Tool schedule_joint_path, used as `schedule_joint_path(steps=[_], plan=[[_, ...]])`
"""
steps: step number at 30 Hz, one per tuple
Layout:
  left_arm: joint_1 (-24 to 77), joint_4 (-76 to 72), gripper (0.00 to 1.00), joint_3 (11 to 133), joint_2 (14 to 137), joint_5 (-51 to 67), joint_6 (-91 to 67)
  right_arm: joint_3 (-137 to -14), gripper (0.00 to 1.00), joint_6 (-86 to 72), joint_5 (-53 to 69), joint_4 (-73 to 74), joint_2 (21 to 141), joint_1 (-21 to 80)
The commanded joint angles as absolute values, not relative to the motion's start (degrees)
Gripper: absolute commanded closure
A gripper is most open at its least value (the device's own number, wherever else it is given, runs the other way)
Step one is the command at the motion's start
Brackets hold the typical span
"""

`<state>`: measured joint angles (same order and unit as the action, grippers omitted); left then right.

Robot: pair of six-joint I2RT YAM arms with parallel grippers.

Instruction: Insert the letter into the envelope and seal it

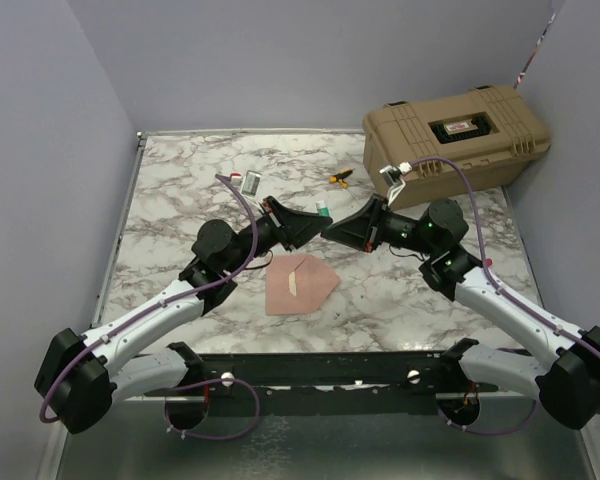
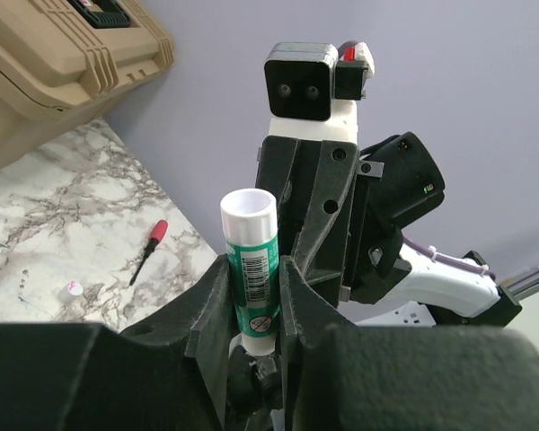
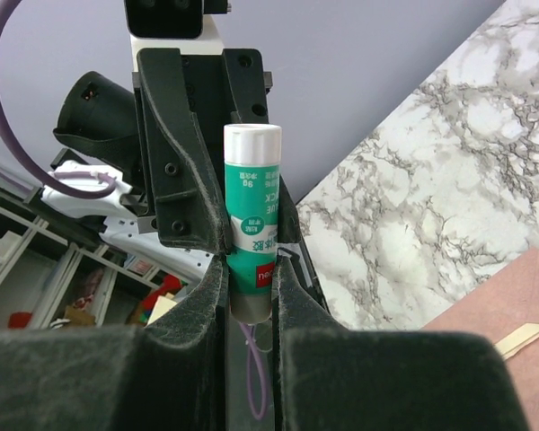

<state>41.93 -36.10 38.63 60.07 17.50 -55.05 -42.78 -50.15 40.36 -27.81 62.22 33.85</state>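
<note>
Only the overhead view is showing the envelope (image 1: 280,295) whole. It is lying flat on the marble-patterned tabletop (image 1: 180,200) between the two arms, close to the near edge. Its flap is lying open with the tip pointing right, and the body's long axis is running from near to far. A pale strip (image 1: 295,283) is lying across the middle. No view is showing the letter as a separate sheet, so I cannot tell where it is.

The wrist views are showing what the overhead view only hints at. The right gripper (image 3: 250,274) is pinching the lower end of a green glue stick (image 3: 251,206). The left gripper (image 2: 254,278) is pressing its fingers against both sides of the same stick. The two tools are meeting nose to nose above the table, beyond the envelope. The stick's long axis is running crosswise to the line between the grippers.

The right wrist view is catching one salmon corner of the envelope below. It is also showing cluttered shelving (image 3: 18,260) beyond the table. The left wrist view is showing a small red-handled screwdriver (image 2: 148,251) lying on the marble.

A tan hard case (image 1: 455,140) is sitting at the far right corner. Plain lilac-grey walls (image 1: 280,60) are enclosing the table.
</note>
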Motion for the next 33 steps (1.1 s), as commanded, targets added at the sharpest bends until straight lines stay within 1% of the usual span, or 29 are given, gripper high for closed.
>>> schedule_joint_path(steps=[1, 3, 4, 5, 7, 9, 11, 13, 16, 18, 22, 25, 27, 28, 31, 33], plan=[[42.5, -37.4, 1.0, 38.8, 62.2, 21.4, -50.8, -44.1, 0.92, -50.7, 39.5, -28.1, 62.6, 34.6], [42.5, -37.4, 1.0, 38.8, 62.2, 20.3, -48.8, -44.6, 0.72, -48.3, 37.3, -23.0, 61.8, 34.6], [42.5, -37.0, 1.0, 38.8, 62.3, 19.8, -47.5, -45.6, 0.59, -45.9, 35.3, -18.1, 61.1, 34.6], [42.5, -36.2, 1.0, 38.8, 62.3, 19.4, -45.8, -46.8, 0.49, -43.6, 32.5, -12.4, 60.0, 34.6], [42.5, -33.3, 1.0, 39.2, 62.5, 18.4, -41.7, -48.9, 0.36, -38.4, 27.3, -2.6, 57.8, 34.6], [42.4, -30.8, 1.0, 39.9, 62.9, 18.6, -38.3, -51.3, 0.31, -33.9, 23.8, 6.2, 55.1, 34.6], [42.5, -29.1, 1.0, 40.4, 63.1, 20.5, -35.0, -54.1, 0.29, -30.1, 22.4, 12.1, 53.4, 34.6], [42.5, -28.5, 1.0, 41.1, 63.2, 25.2, -32.0, -56.9, 0.28, -26.7, 23.0, 15.6, 52.6, 34.5], [42.5, -27.8, 1.0, 42.6, 63.8, 32.6, -28.8, -60.3, 0.28, -23.7, 24.6, 16.1, 53.4, 34.6], [42.5, -26.7, 1.0, 43.9, 64.0, 34.9, -27.3, -63.5, 0.29, -23.9, 23.0, 16.4, 55.6, 34.6], [42.5, -24.2, 1.0, 45.8, 63.8, 37.7, -24.1, -70.0, 0.33, -21.6, 22.4, 21.9, 61.4, 34.6], [42.5, -20.3, 1.0, 48.0, 64.2, 39.6, -20.9, -70.9, 0.37, -18.3, 25.7, 23.3, 62.8, 34.6], [42.4, -17.7, 1.0, 49.5, 64.6, 40.4, -19.0, -71.3, 0.45, -17.5, 30.3, 23.3, 63.1, 34.6], [42.5, -16.7, 1.0, 50.1, 64.8, 40.6, -18.4, -71.5, 0.47, -17.3, 32.4, 23.4, 63.3, 34.6], [42.5, -15.8, 1.0, 50.6, 64.8, 39.7, -17.2, -71.7, 0.5, -17.8, 34.0, 23.7, 64.0, 34.6], [42.4, -15.8, 1.0, 50.8, 64.8, 39.4, -16.8, -71.1, 0.5, -18.2, 33.8, 23.4, 63.9, 34.6]])
